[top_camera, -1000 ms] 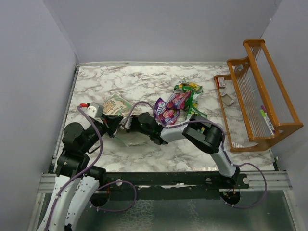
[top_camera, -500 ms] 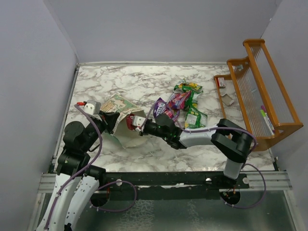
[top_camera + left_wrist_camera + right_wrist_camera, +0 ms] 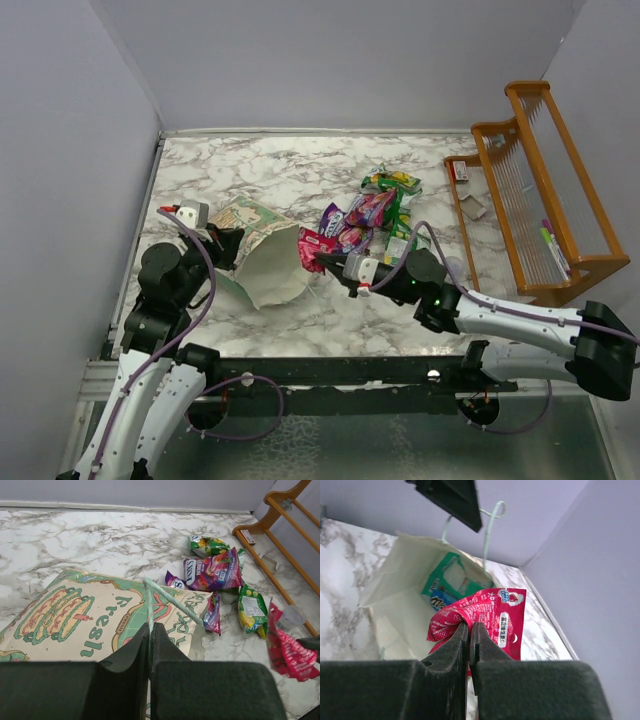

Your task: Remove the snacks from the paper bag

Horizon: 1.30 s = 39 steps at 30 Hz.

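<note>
The pale-green paper bag (image 3: pixel 262 268) lies on its side, its cream-white mouth facing right. My left gripper (image 3: pixel 226 246) is shut on the bag's thin green handle (image 3: pixel 148 607), above the printed side (image 3: pixel 85 617). My right gripper (image 3: pixel 336 260) is shut on a pink-red snack packet (image 3: pixel 314 246), held just right of the bag's mouth. In the right wrist view that gripper (image 3: pixel 469 628) pinches the packet (image 3: pixel 492 612), and a blue-green packet (image 3: pixel 445 587) lies inside the bag (image 3: pixel 395 595). Purple, pink and green snacks (image 3: pixel 367 212) lie piled on the table.
An orange wooden rack (image 3: pixel 530 200) stands along the right wall. A small translucent cup (image 3: pixel 292 615) sits by the snack pile. Grey walls close in the marble table (image 3: pixel 240 175) at the left, back and right.
My right gripper has drawn back out of the bag to the right with the pink-red packet in it. The right arm has risen. The bag's mouth now stands open.
</note>
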Each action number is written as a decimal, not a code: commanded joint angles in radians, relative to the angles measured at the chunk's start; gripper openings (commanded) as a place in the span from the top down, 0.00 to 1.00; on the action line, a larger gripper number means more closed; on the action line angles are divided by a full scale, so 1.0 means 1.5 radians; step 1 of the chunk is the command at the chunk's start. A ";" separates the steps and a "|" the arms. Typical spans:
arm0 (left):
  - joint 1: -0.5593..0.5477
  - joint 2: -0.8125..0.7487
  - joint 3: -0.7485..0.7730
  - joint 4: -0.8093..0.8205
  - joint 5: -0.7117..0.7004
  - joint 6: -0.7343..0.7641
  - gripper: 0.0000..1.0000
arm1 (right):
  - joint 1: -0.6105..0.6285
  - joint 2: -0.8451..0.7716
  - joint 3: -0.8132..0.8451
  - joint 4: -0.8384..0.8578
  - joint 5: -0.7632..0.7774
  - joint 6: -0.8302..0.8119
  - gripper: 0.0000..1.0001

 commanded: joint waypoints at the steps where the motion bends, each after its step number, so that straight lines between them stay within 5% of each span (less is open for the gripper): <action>1: 0.000 -0.003 0.006 0.029 -0.032 -0.011 1.00 | 0.002 -0.056 -0.024 -0.050 0.178 0.034 0.99; 10: 0.000 0.001 0.020 0.010 -0.034 -0.006 1.00 | -0.033 0.000 -0.049 0.041 0.642 0.222 0.99; 16: 0.000 -0.022 0.013 -0.005 -0.015 -0.003 1.00 | -0.116 0.059 -0.041 -0.053 0.537 0.429 0.99; 28: 0.000 -0.067 0.017 -0.067 -0.024 -0.032 1.00 | -0.187 0.191 -0.034 -0.013 0.524 0.473 0.98; 39: 0.000 -0.117 0.044 -0.126 -0.066 -0.032 1.00 | -0.197 0.173 -0.032 0.004 0.441 0.409 0.59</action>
